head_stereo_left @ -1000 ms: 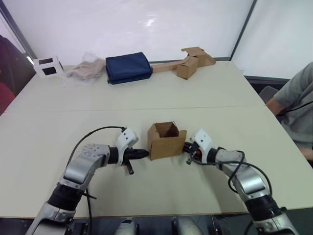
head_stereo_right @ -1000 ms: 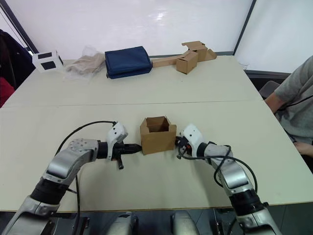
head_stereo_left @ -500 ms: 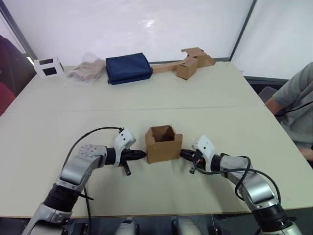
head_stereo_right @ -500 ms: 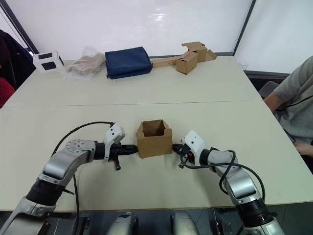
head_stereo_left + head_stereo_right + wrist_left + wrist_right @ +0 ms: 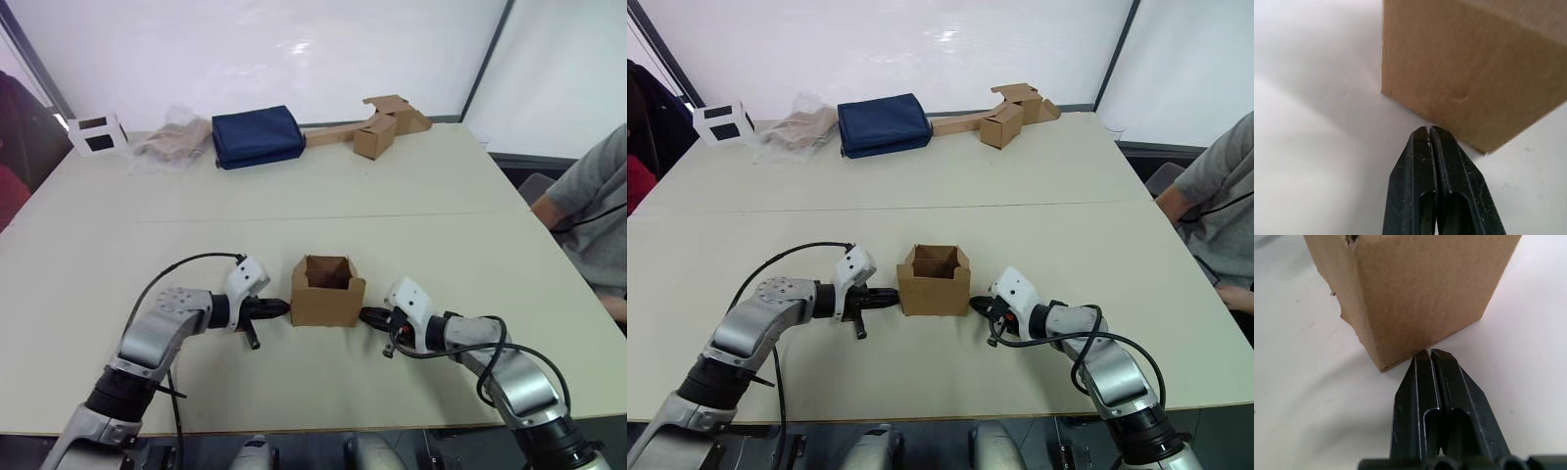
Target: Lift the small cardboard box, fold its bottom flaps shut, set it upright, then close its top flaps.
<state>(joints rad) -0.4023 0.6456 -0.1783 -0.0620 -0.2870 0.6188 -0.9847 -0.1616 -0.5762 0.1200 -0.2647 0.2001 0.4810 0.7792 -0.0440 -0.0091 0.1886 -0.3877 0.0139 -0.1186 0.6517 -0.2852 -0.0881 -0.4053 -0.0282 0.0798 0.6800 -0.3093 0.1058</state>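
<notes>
Small cardboard box [image 5: 327,291] upright, top flaps standing open, on the table [image 5: 411,186] nearer the front edge than the back, about midway between its side edges. Left gripper [image 5: 281,307] and right gripper [image 5: 367,316] low at opposite lower edges of the box, each with fingers pressed fully together, holding nothing, tips at or just short of the cardboard. Risk from here: with closed tips wedged at the base from both sides, uneven pressure likely to skid or twist the light box rather than raise it, or dent a wall; an off-centre lift apt to tip it over. Person's sleeve [image 5: 593,211] near the right edge.
</notes>
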